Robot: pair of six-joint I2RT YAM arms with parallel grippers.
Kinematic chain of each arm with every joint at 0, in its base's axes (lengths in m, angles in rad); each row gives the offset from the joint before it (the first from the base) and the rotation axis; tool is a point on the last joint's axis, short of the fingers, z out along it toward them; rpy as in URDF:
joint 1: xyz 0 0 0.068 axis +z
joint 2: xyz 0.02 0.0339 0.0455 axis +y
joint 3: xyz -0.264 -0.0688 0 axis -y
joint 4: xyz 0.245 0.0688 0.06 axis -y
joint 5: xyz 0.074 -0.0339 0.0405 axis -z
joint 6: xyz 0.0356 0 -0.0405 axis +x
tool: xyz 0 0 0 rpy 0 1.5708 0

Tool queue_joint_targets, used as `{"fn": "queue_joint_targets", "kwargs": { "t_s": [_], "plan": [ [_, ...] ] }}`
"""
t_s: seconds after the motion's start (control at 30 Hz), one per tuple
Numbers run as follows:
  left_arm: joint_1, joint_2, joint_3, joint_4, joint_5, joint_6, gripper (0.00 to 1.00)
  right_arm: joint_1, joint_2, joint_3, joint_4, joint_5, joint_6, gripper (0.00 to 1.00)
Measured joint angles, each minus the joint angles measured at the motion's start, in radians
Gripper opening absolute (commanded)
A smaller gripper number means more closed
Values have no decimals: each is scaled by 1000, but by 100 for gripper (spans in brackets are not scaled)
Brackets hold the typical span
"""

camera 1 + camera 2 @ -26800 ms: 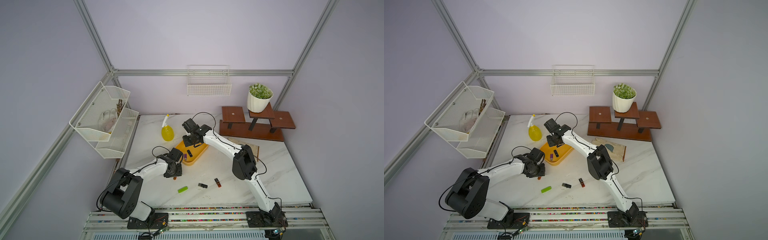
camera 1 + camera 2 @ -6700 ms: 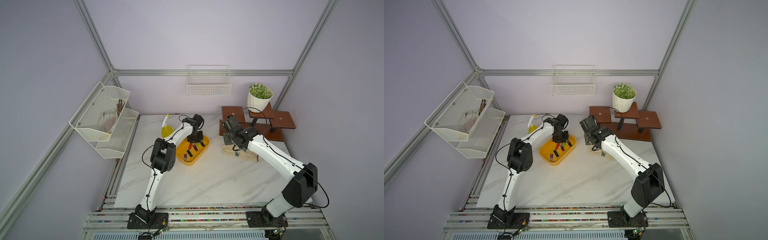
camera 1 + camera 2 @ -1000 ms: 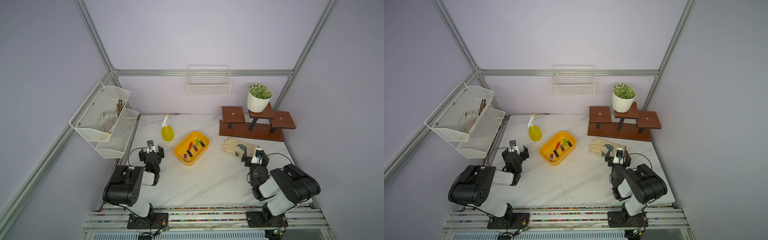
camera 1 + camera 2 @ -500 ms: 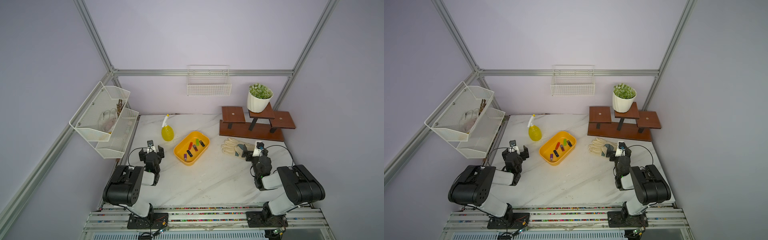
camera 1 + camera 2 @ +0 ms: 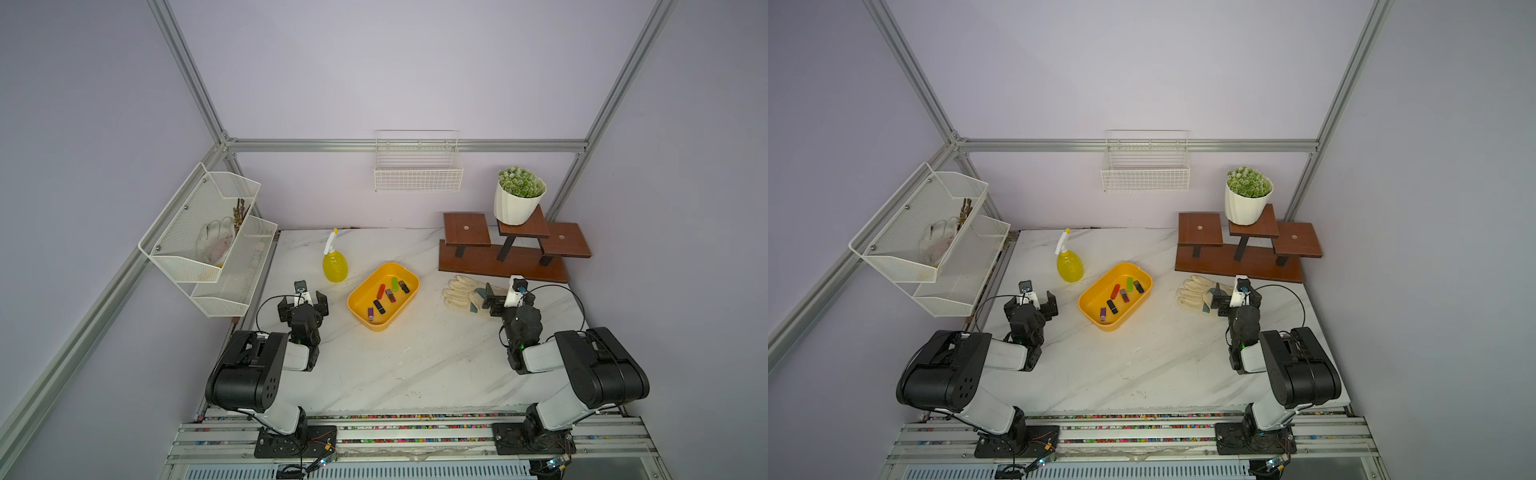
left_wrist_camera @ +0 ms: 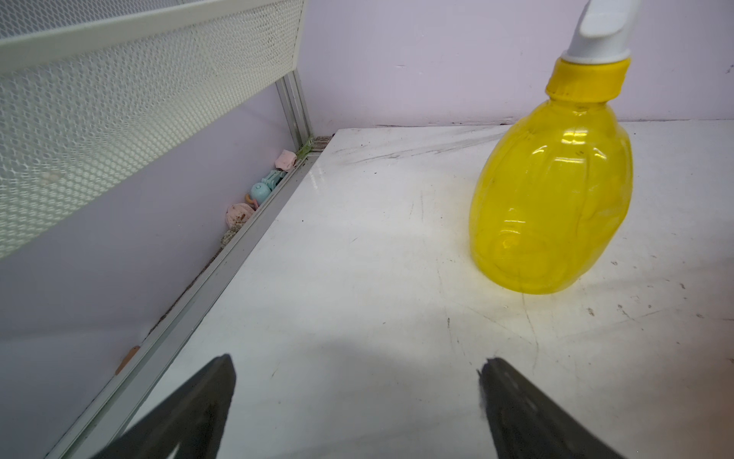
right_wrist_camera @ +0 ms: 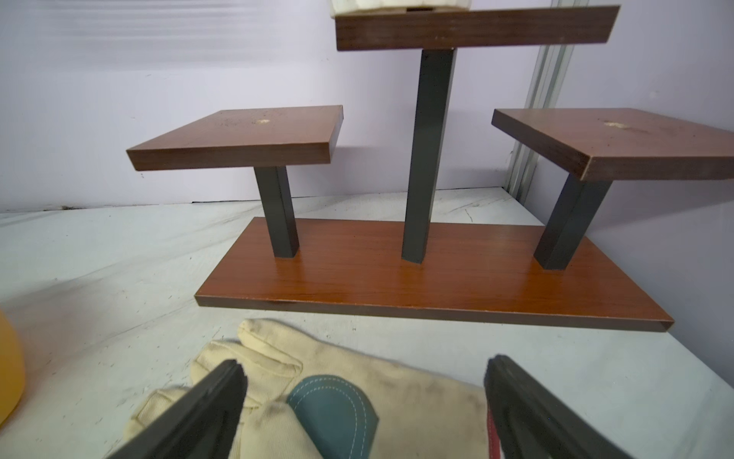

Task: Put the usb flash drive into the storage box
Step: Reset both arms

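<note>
Six usb flash drives (image 5: pixel 381 291) already lie inside the storage box (image 5: pixel 376 327); none seen loose on the tabletop (image 5: pixel 415 365). Box sits between the arms, nearer the left hand (image 5: pixel 303 306). Both hands spread wide, empty; right hand (image 5: pixel 510 300) above the glove (image 5: pixel 461 291).

tabletop (image 5: pixel 415 365): white marble-look slab, smooth, slight sheen, grey veins; fine scratches and dark specks up close.
storage box (image 5: pixel 395 313): yellow plastic, smooth, softly glossy.
spray bottle (image 6: pixel 552 198): translucent yellow plastic, glossy with highlights; white opaque plastic head.
glove (image 7: pixel 357 373): cream woven cloth, matt, grubby; stitched blue-grey patch.
stand (image 7: pixel 397 278): reddish wood-grain boards, smooth satin; dark matt posts.
rack (image 6: pixel 119 99): white-painted perforated metal mesh, matt.
basket (image 5: pixel 417 178): white coated wire.
pot (image 5: pixel 513 208): white, ribbed, matt; material unclear.
frame (image 5: pixel 519 145): bare silvery metal, brushed.
</note>
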Motion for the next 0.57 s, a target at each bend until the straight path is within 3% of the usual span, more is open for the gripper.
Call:
{"fn": "queue_joint_targets", "kwargs": {
  "t_s": [0.57],
  "plan": [
    [0, 0, 0, 5, 0, 0, 100, 0, -1, -2, -25, 13, 11, 100]
  ]
}}
